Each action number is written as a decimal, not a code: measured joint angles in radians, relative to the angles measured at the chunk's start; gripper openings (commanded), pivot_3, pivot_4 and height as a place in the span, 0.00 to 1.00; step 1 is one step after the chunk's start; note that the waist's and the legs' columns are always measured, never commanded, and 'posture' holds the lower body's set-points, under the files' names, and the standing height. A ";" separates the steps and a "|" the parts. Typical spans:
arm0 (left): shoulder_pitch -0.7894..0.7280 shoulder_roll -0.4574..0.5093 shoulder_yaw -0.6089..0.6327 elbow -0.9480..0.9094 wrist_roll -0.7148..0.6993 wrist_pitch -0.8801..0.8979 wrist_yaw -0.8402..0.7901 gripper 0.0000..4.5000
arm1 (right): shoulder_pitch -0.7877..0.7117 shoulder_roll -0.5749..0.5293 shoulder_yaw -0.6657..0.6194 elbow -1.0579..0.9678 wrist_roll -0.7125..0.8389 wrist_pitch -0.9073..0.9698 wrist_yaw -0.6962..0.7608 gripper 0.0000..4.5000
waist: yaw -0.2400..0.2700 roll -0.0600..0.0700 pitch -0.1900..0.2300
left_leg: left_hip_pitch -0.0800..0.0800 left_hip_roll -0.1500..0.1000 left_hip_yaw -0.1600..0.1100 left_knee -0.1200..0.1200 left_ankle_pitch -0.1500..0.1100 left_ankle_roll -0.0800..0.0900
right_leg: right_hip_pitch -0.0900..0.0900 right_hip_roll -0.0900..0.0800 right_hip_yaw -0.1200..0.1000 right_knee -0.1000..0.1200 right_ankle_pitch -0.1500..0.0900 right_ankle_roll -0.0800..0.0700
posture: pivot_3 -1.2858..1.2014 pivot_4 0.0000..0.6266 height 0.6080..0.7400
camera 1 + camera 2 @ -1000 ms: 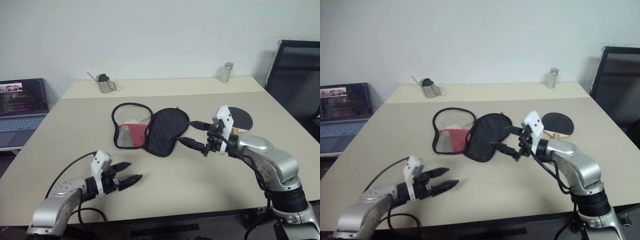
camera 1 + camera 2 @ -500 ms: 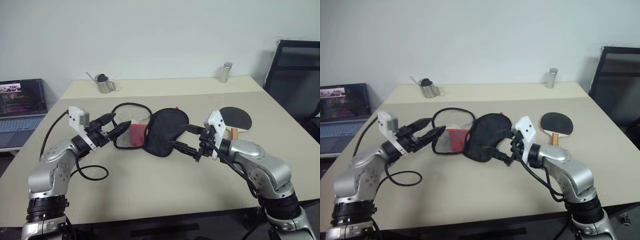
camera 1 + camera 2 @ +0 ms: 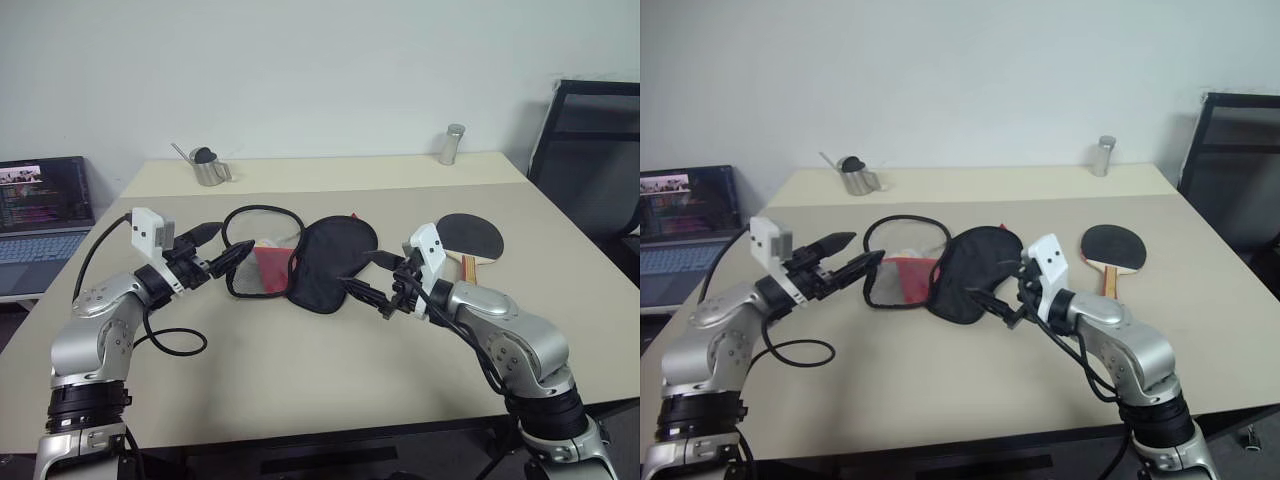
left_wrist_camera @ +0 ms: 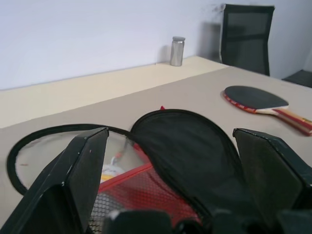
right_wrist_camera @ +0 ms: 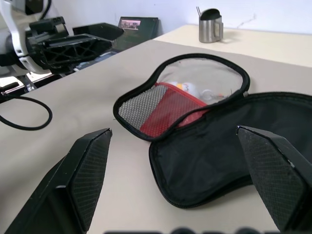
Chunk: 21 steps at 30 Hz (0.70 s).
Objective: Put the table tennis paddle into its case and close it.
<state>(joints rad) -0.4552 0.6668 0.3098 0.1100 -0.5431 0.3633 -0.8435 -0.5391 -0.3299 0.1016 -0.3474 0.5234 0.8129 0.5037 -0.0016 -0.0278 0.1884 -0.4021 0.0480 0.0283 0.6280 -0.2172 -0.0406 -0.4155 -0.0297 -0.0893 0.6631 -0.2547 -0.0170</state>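
The case lies unzipped and spread flat at mid-table, its red mesh half to the left of its black half. The table tennis paddle rests black face up to the right of the case, handle toward me. My left gripper hovers open just left of the case's mesh half, pointing at it. By the near right edge of the black half, my right gripper stands open with nothing between its fingers. The left wrist view shows the case and the paddle beyond it.
A metal cup and a metal canister stand at the table's far edge. A laptop sits on a surface to the left. A black chair stands at the right.
My left arm has lifted from near the table's front edge up and forward to the case's left side. The right gripper has hardly moved. The case and paddle lie as before.
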 measured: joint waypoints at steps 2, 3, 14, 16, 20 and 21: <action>0.025 0.000 0.002 -0.021 0.000 0.000 0.003 0.99 | -0.010 -0.004 0.000 0.011 -0.007 -0.003 0.011 1.00 | 0.000 0.000 0.000 | 0.000 0.000 0.000 0.000 0.000 0.000 | 0.000 0.000 0.000 0.000 0.000 0.000 | 0.52 0.24 1.00; 0.038 0.000 0.002 -0.031 -0.001 0.000 0.005 0.99 | -0.017 -0.005 0.001 0.018 -0.012 -0.008 0.021 1.00 | 0.000 0.000 0.000 | 0.000 0.000 0.000 0.000 0.000 0.000 | 0.000 0.000 0.000 0.000 0.000 0.000 | 0.52 0.24 1.00; 0.075 -0.006 0.001 -0.075 -0.003 0.000 0.025 0.99 | -0.034 -0.022 0.039 0.045 -0.063 -0.086 0.092 1.00 | -0.029 0.005 0.004 | -0.011 -0.024 -0.071 0.000 0.009 0.006 | 0.024 -0.027 -0.064 -0.001 -0.008 0.005 | 0.52 0.24 1.00; 0.073 -0.007 0.000 -0.072 -0.001 -0.002 0.025 0.99 | -0.035 -0.019 0.040 0.053 -0.073 -0.091 0.091 1.00 | -0.033 0.009 0.006 | -0.017 -0.043 -0.101 -0.002 0.016 0.003 | 0.032 -0.036 -0.090 0.000 -0.015 0.017 | 0.52 0.24 1.00; 0.067 -0.007 -0.001 -0.061 0.007 -0.015 0.021 0.99 | -0.037 -0.014 0.041 0.060 -0.086 -0.092 0.079 1.00 | -0.024 0.019 0.012 | -0.018 -0.051 -0.116 -0.004 0.024 0.002 | 0.041 -0.046 -0.112 0.002 -0.022 0.024 | 0.52 0.24 1.00; 0.064 -0.007 -0.003 -0.054 0.013 -0.023 0.019 0.99 | -0.037 -0.014 0.041 0.060 -0.091 -0.092 0.075 1.00 | -0.018 0.020 0.013 | -0.018 -0.050 -0.113 -0.004 0.025 0.002 | 0.040 -0.046 -0.111 0.002 -0.022 0.024 | 0.52 0.24 1.00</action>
<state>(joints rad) -0.3915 0.6603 0.3070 0.0561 -0.5299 0.3399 -0.8244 -0.5763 -0.3436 0.1422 -0.2870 0.4319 0.7211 0.5786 -0.0198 -0.0077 0.2011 -0.4205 -0.0020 -0.0845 0.6236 -0.1926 -0.0391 -0.3755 -0.0760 -0.1998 0.6653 -0.2764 0.0066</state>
